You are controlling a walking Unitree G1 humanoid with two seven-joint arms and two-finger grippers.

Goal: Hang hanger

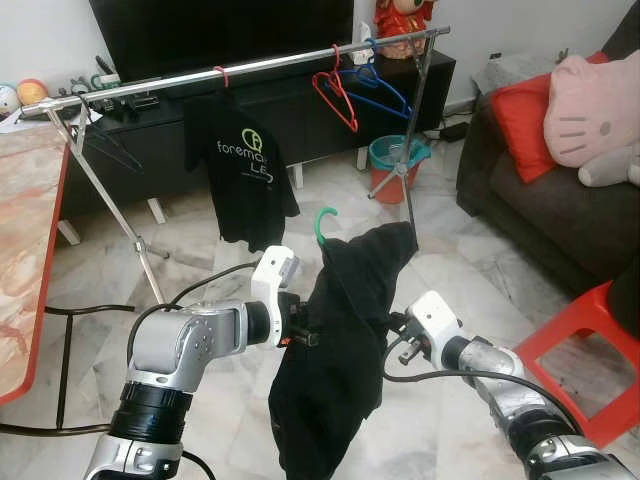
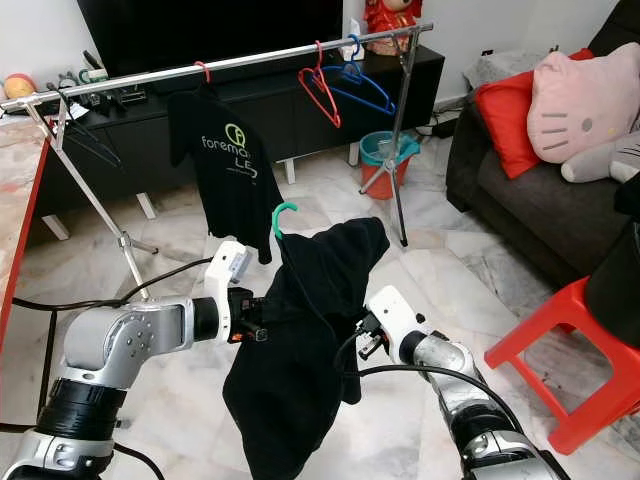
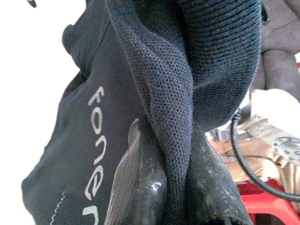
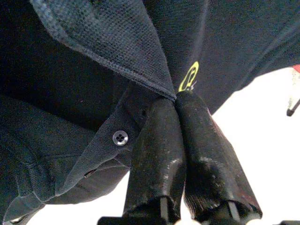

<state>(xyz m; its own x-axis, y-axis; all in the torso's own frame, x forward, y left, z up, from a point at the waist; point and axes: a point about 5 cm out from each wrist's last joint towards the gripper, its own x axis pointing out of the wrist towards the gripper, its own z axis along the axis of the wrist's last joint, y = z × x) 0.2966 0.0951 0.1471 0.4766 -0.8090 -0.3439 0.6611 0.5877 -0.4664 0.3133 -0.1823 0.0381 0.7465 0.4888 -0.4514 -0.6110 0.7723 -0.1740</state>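
A black polo shirt (image 1: 340,340) on a green hanger (image 1: 322,222) hangs between my two arms, the hook pointing up. My left gripper (image 1: 300,335) is shut on the shirt's left side; its fingers (image 3: 140,187) pinch a fold of knit fabric. My right gripper (image 1: 392,330) is shut on the shirt near the collar, its fingers (image 4: 178,140) closed beside a button (image 4: 120,137). Beyond stands a silver clothes rail (image 1: 250,68) carrying another black printed shirt (image 1: 245,165) and red (image 1: 335,95) and blue hangers (image 1: 375,85).
A dark TV cabinet (image 1: 200,120) stands behind the rail, with a teal bucket (image 1: 395,165) by the rail's right leg. A dark sofa (image 1: 540,190) with red and pink cushions is at the right, a red stool (image 1: 580,340) near my right arm, a marble table (image 1: 25,240) at left.
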